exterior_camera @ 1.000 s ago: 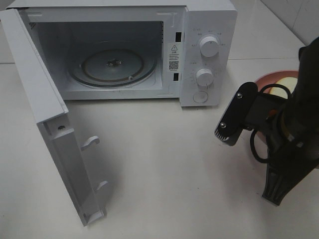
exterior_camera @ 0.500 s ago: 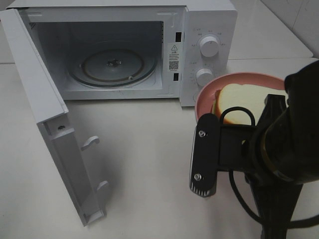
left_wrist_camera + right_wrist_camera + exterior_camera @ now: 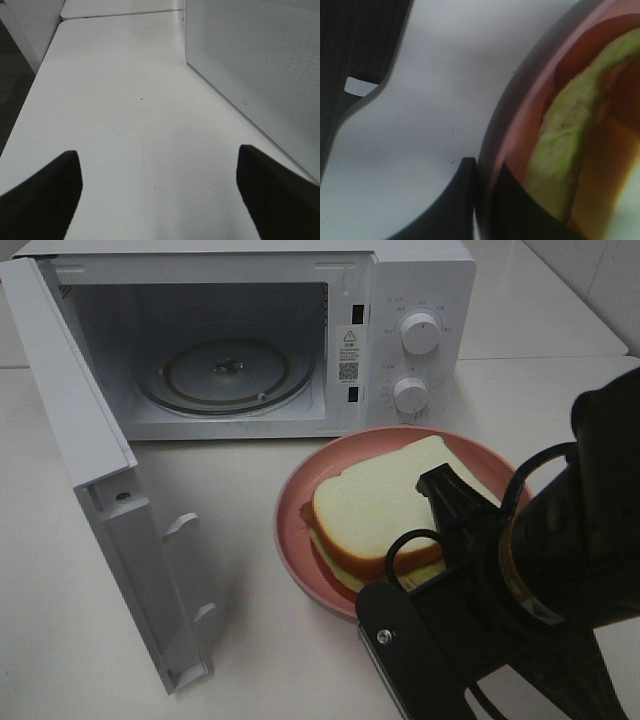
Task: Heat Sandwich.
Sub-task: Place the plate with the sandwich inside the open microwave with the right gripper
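Pink round plate (image 3: 290, 540) is pinched tight at its rim by the right jaws and held over the white tabletop (image 3: 250, 510). Square white-bread sandwich (image 3: 380, 505) with a yellow-green middle is laid on it, at 5 o'clock from the white microwave oven (image 3: 420, 280), whose door (image 3: 80, 440) is open. Nothing is held by the left jaws, which are spread wide.

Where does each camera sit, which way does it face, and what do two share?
Exterior high: up high, looking down on open white microwave, round pink plate, sandwich; black right arm shows.
Left wrist: low over white table, facing microwave's perforated panel; open left gripper shows.
Right wrist: close on plate rim, pinched by right gripper.
Shared: plate and sandwich, first and third.
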Controlling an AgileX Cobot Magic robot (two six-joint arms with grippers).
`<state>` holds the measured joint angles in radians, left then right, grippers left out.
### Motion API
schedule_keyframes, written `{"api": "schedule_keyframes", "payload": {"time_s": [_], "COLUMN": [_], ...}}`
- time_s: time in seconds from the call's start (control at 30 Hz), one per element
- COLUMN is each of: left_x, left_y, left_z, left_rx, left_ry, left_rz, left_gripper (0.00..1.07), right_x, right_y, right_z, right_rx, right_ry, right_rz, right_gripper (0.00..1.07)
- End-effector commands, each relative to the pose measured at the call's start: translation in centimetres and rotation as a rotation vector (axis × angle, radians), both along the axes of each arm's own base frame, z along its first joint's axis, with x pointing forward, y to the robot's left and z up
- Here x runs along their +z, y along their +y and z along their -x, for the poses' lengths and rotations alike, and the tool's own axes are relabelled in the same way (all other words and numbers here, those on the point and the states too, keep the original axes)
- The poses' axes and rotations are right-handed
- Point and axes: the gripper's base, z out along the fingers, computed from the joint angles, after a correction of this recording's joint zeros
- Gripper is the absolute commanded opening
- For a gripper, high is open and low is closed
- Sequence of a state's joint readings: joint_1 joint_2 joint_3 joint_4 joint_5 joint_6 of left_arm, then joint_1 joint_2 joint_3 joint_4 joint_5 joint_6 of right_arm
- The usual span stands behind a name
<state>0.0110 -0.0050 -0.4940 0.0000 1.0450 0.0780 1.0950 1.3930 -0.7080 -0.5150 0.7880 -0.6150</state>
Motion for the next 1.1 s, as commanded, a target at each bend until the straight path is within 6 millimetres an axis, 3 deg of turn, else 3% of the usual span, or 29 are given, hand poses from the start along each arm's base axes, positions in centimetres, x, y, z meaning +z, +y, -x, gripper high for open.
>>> {"api": "schedule_keyframes", "payload": {"time_s": [0.03,0.43,0.7,1.1], "left_x": [0.0,0.0,0.0,0.0], "left_y": [0.0,0.0,0.0,0.0], "left_z": [0.3,0.3,0.3,0.3], "left_rx": [0.000,0.000,0.000,0.000], "left_ry": [-0.030,-0.030,-0.030,-0.030], "left_rz": [0.001,0.001,0.001,0.001], "left_gripper": [0.78,0.78,0.78,0.78], "right_x": [0.2,0.4,0.7,-0.2], "right_y": [0.5,1.1,1.2,4.1], "right_z": [0.0,-0.5,-3.3,-7.7], "right_rx": [0.097,0.122,0.078,0.141], "right_ry": [-0.022,-0.047,-0.072,-0.092], "right_rz": [-0.030,-0.099,-0.163,-0.164], "right_gripper": [0.00,0.00,0.00,0.00]}}
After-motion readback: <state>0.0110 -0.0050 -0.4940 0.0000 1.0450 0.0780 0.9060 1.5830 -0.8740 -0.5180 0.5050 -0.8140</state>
